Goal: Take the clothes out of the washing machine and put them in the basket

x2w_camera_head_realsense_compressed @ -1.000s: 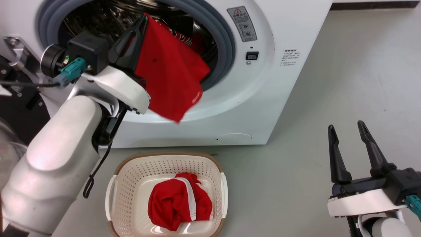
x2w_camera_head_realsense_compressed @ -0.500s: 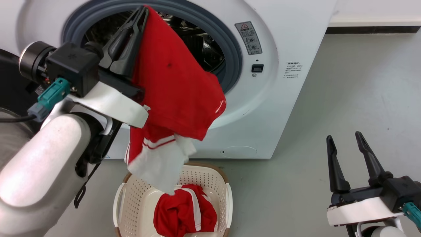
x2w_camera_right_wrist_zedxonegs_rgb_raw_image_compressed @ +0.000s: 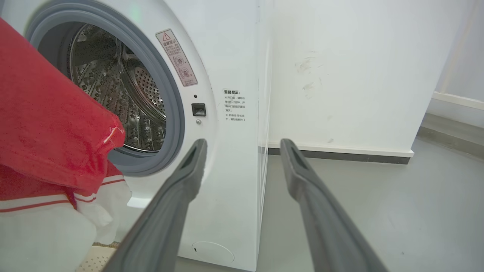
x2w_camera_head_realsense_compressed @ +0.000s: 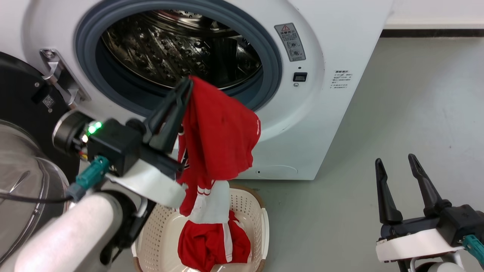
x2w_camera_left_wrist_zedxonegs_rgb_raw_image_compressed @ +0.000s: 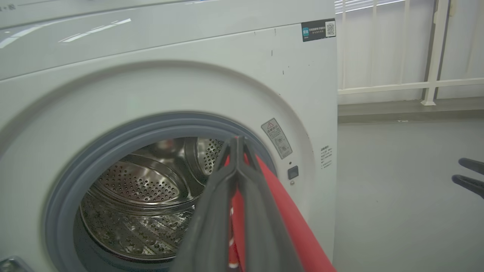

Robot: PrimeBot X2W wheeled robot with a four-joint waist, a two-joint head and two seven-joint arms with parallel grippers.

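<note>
My left gripper (x2w_camera_head_realsense_compressed: 188, 84) is shut on a red jersey (x2w_camera_head_realsense_compressed: 221, 132) that hangs from its fingertips in front of the washing machine (x2w_camera_head_realsense_compressed: 332, 45), over the basket (x2w_camera_head_realsense_compressed: 261, 223). The jersey's white-trimmed lower end (x2w_camera_head_realsense_compressed: 213, 200) dangles down into the basket, where another red garment (x2w_camera_head_realsense_compressed: 215, 243) lies. The steel drum (x2w_camera_head_realsense_compressed: 177, 49) looks bare inside. In the left wrist view the gripper (x2w_camera_left_wrist_zedxonegs_rgb_raw_image_compressed: 237, 140) pinches red cloth (x2w_camera_left_wrist_zedxonegs_rgb_raw_image_compressed: 283, 223) before the drum opening (x2w_camera_left_wrist_zedxonegs_rgb_raw_image_compressed: 143, 204). My right gripper (x2w_camera_head_realsense_compressed: 395, 162) stands open at the lower right above the floor; in its own view the gripper (x2w_camera_right_wrist_zedxonegs_rgb_raw_image_compressed: 242, 145) frames the machine's side, with the jersey (x2w_camera_right_wrist_zedxonegs_rgb_raw_image_compressed: 49, 124) at left.
The machine's black-rimmed glass door (x2w_camera_head_realsense_compressed: 22, 181) hangs open at the left beside my left arm. Grey floor (x2w_camera_head_realsense_compressed: 416, 105) stretches to the right of the machine. A white wall with a dark skirting (x2w_camera_right_wrist_zedxonegs_rgb_raw_image_compressed: 340, 155) runs behind the machine.
My left gripper has drawn the jersey out of the drum and over toward the basket; the jersey's lower end now reaches into it. The head camera has shifted. The right gripper has stayed still.
</note>
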